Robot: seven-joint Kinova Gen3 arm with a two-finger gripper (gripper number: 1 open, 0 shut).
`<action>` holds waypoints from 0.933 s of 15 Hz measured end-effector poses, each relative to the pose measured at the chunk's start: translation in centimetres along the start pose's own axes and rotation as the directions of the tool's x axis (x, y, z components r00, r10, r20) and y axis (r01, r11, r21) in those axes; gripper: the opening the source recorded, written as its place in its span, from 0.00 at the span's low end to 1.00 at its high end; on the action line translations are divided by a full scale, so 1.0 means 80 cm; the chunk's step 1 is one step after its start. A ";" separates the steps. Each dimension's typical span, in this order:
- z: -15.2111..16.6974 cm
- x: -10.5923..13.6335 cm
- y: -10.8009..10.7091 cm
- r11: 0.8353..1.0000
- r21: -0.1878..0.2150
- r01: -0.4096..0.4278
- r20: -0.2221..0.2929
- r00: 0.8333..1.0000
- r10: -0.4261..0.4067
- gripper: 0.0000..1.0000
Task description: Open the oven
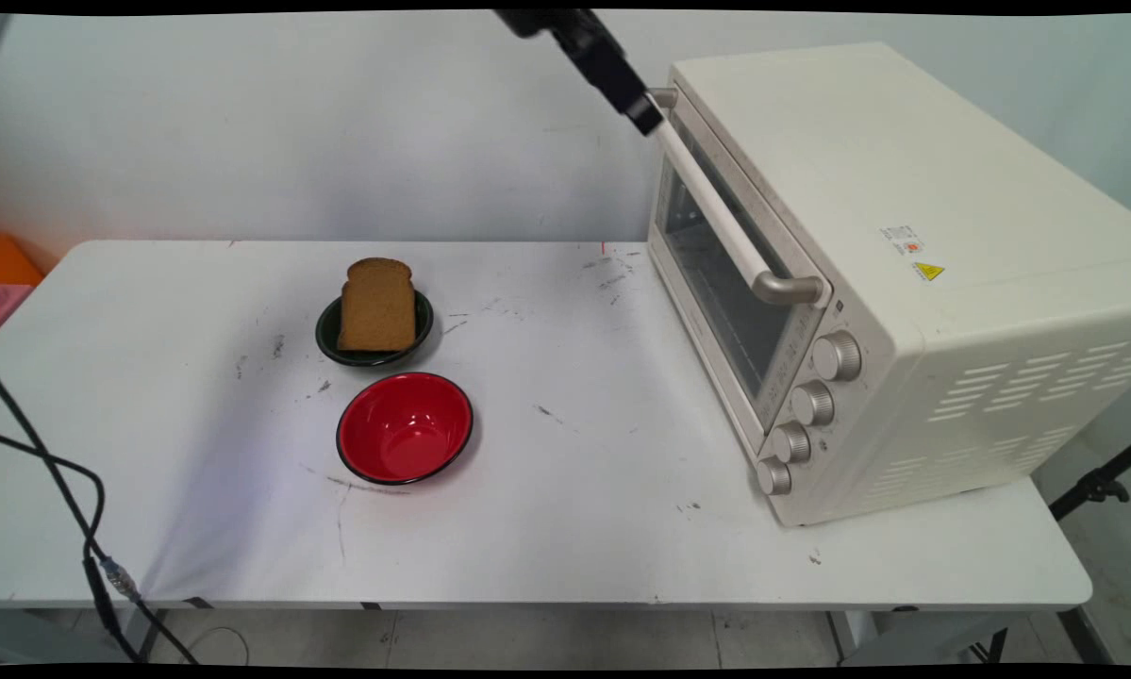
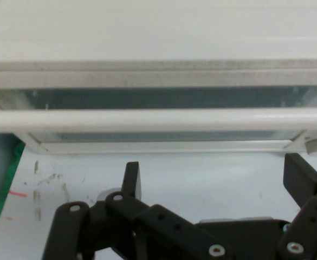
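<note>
Overhead, end effector (image 1: 644,113) agape, near oven handle (image 1: 716,203)

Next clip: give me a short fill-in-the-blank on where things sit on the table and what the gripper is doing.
1. The slice of bread stands in the ____ bowl.
2. The red bowl holds ____.
3. The gripper has its fingers ____, just short of the oven's handle.
4. The oven door is ____.

Missing words: dark green; nothing; open; closed

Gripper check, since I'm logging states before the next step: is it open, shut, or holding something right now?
Gripper: open, holding nothing; its fingers sit apart just short of the toaster oven's door handle.
</note>
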 end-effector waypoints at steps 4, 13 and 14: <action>0.051 0.023 -0.004 1.000 -0.004 -0.021 0.024 0.999 0.021 1.00; 0.133 0.057 -0.016 0.998 -0.009 -0.064 0.059 0.996 0.065 0.00; 0.137 0.059 -0.017 0.998 -0.008 -0.067 0.060 0.996 0.067 0.00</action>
